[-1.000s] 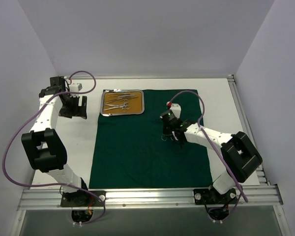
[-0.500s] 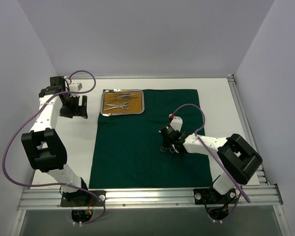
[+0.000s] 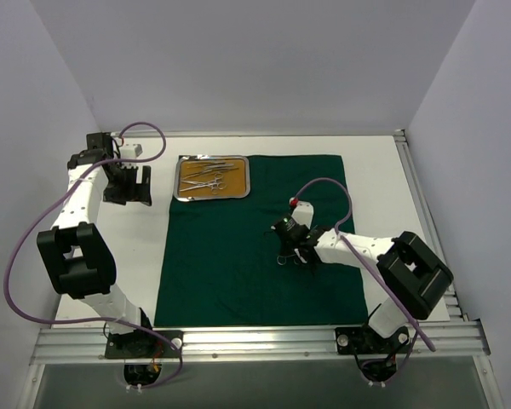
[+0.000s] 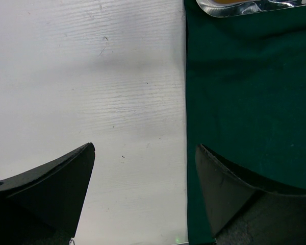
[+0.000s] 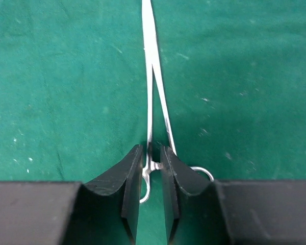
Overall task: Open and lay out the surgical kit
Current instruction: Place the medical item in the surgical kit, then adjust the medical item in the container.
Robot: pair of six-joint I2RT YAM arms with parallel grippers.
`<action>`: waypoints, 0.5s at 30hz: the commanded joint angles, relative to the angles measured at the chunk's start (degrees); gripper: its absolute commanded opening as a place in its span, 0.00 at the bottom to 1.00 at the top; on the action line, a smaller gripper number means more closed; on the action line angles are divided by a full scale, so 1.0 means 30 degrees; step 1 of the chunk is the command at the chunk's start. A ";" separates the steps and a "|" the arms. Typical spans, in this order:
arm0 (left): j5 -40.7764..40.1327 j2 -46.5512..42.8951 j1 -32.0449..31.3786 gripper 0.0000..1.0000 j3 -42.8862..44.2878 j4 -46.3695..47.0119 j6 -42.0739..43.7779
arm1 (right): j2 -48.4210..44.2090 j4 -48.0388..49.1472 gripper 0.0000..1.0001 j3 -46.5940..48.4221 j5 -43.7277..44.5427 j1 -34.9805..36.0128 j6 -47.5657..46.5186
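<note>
The dark green cloth point(image 3: 238, 264) lies spread flat on the white table. The steel tray point(image 3: 248, 175) with its orange-brown inside sits on the cloth's far left corner and holds several metal instruments point(image 3: 206, 179). My right gripper point(image 3: 293, 252) is low over the middle right of the cloth. In the right wrist view it point(image 5: 152, 150) is opening around a ring-handled clamp point(image 5: 150, 76), just ahead of the rings, with the tips pointing away over the cloth point(image 5: 66, 76). My left gripper point(image 3: 128, 192) is open and empty over bare table left of the tray point(image 4: 245, 7), at the cloth's edge point(image 4: 250, 92).
The white table point(image 3: 375, 170) has a metal rail along its right side and near edge. Grey walls close in the left, back and right. A purple cable loops from each arm.
My right gripper has moved with the clamp toward the near side and a little left, lower over the cloth. The left arm has not moved.
</note>
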 commanded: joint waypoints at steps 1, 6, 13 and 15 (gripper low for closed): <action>0.0418 -0.0409 0.0079 0.89 0.0603 0.0076 0.0074 | -0.1401 -0.2061 0.19 0.0995 0.1582 0.0163 -0.0068; 0.0419 -0.0380 0.0079 0.89 0.0661 0.0047 0.0075 | -0.1990 -0.3436 0.21 0.2982 0.1467 0.0193 -0.0887; 0.0126 -0.0438 0.0079 0.89 0.0837 -0.0129 0.0133 | 0.1541 -0.3352 0.34 1.1417 -0.1924 -0.0421 -0.8526; 0.0038 -0.0497 0.0137 0.89 0.0749 -0.0217 0.0192 | 0.3158 -0.3555 0.28 1.4490 -0.4551 -0.1004 -1.0227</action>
